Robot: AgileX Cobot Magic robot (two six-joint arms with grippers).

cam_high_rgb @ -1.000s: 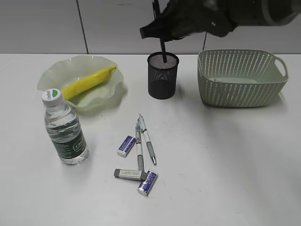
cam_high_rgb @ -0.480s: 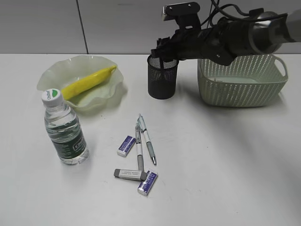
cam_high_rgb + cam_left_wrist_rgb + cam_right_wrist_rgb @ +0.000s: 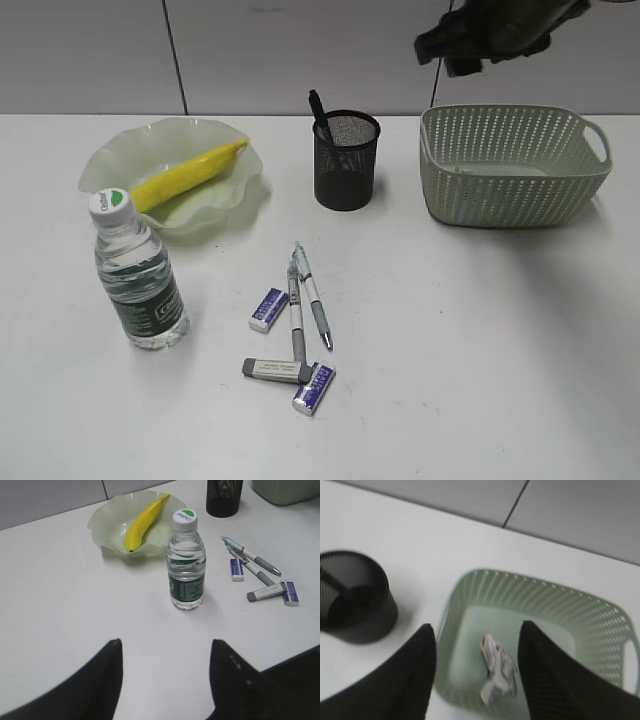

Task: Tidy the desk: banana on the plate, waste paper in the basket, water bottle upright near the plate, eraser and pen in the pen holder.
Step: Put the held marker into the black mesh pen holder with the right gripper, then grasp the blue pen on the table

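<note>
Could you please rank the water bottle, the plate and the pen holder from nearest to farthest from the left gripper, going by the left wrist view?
From the left gripper:
1. Water bottle, just ahead, centre.
2. Plate, behind the bottle, leftward.
3. Pen holder, far back, right.

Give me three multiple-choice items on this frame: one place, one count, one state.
1. Where is the crumpled paper?
A. on the plate
B. in the basket
C. beside the bottle

2. How many pens lie loose on the desk?
A. one
B. two
C. four

3. How does the bottle stand?
A. upright, cap on
B. on its side
C. upright, cap off

Answers:
1 B: the right wrist view shows it inside the basket.
2 B: two pens lie side by side on the desk; another stands in the black cup.
3 A: the bottle stands upright, capped, near the plate.
</note>
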